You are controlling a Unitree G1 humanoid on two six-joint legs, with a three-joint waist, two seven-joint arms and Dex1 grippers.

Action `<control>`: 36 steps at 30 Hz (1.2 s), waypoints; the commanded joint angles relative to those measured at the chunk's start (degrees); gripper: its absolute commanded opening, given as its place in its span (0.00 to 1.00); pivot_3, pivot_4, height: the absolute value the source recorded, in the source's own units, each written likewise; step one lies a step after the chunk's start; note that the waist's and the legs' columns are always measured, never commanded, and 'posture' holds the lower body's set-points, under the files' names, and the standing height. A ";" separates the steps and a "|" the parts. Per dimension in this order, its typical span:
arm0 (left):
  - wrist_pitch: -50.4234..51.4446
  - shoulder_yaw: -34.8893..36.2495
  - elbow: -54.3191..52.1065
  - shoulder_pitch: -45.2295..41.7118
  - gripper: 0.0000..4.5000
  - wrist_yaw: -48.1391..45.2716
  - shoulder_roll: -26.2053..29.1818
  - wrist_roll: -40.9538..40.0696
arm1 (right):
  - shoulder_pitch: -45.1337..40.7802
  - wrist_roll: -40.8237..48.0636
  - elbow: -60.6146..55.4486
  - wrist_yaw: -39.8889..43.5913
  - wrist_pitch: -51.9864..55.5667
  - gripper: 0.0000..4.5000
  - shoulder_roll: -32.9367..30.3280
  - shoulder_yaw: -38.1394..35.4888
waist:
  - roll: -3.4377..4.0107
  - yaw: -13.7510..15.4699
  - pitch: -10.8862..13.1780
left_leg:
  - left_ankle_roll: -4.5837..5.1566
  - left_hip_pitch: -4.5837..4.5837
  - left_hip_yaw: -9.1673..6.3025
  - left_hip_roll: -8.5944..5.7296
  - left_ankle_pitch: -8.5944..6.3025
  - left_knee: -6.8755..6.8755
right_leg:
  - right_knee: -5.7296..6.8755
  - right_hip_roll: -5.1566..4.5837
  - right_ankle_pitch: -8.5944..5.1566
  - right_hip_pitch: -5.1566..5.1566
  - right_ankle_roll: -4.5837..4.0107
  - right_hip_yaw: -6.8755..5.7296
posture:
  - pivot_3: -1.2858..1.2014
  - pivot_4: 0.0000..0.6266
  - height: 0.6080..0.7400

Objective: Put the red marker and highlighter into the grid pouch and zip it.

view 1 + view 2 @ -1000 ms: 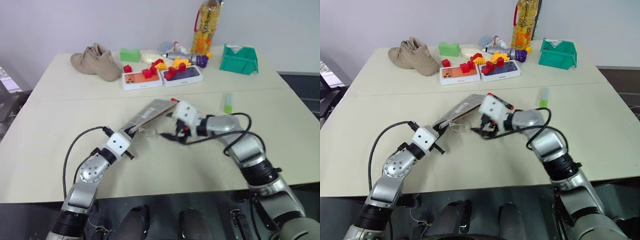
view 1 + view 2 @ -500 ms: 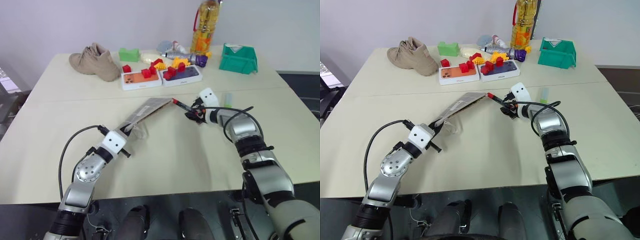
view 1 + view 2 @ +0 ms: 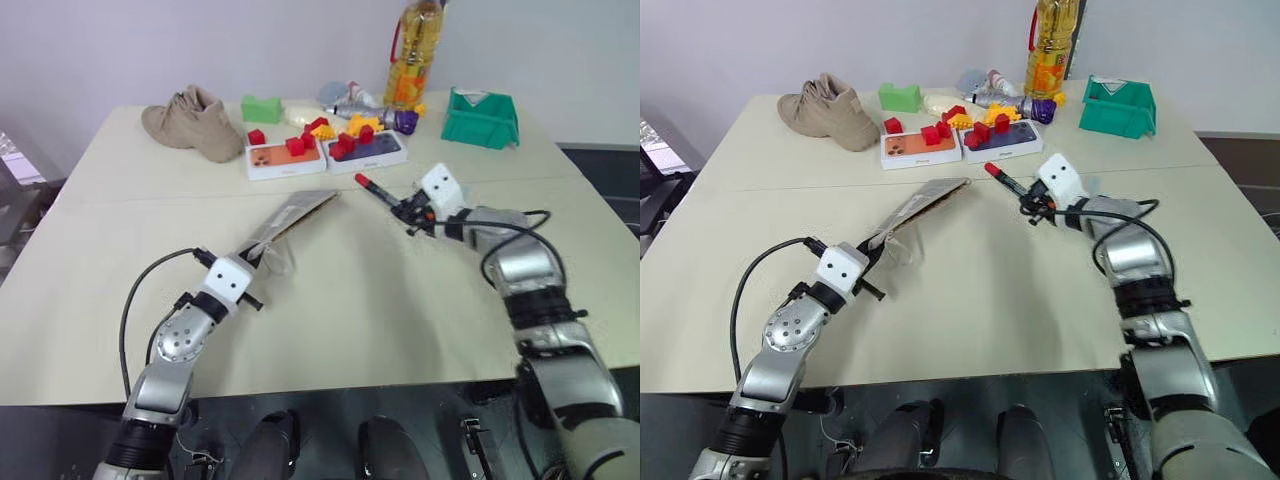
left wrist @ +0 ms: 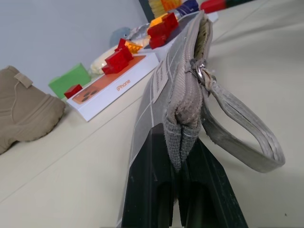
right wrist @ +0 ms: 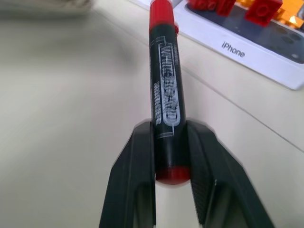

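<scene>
beige table, one grid pouch pinched in left pincer, one red marker clamped in right pincer

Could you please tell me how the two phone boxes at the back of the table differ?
The left phone box has an orange picture on its lid; the right phone box has a dark purple one. The left carries only red blocks; the right carries red and yellow ones. Both are white, flat and lie side by side.

A robot test lab — bare table strewn with a shoe and toy blocks.
</scene>
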 commanded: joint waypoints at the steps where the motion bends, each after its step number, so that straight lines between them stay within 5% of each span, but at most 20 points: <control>1: -0.73 0.51 -0.53 -1.69 0.00 -0.59 -0.17 -1.55 | 2.76 1.39 -9.47 3.03 0.47 0.09 -2.74 -0.68 | 0.00 -0.08 0.00 | 0.00 0.01 0.00 0.01 0.00 0.00 | 0.00 0.01 0.00 0.01 0.00 0.00 | 0.52 0.24 0.99; 8: -1.51 -0.44 1.40 -3.80 0.00 -2.13 -0.30 -2.08 | 6.74 2.44 -17.74 4.81 2.77 0.09 -4.38 -0.73 | -0.01 -0.11 0.01 | 0.00 0.02 0.00 0.02 0.00 0.01 | 0.01 0.02 0.00 0.01 0.00 0.00 | 0.52 0.24 0.99; 26: -1.94 -1.01 0.16 -2.65 0.00 -3.21 0.00 -1.71 | 5.65 0.35 -14.98 5.81 -0.50 0.09 -4.47 1.65 | -0.03 0.01 0.01 | 0.00 0.01 -0.01 0.01 0.00 0.08 | 0.00 0.01 0.00 0.05 0.00 -0.01 | 0.52 0.24 0.99; 36: -4.21 -2.94 -1.32 -1.77 0.00 -10.29 2.70 -3.36 | 5.87 -6.41 -18.01 9.72 -11.06 0.09 -9.07 7.03 | -0.02 0.01 0.02 | 0.00 0.01 -0.01 0.01 0.00 0.08 | 0.00 0.01 0.00 0.05 0.00 -0.01 | 0.52 0.24 0.99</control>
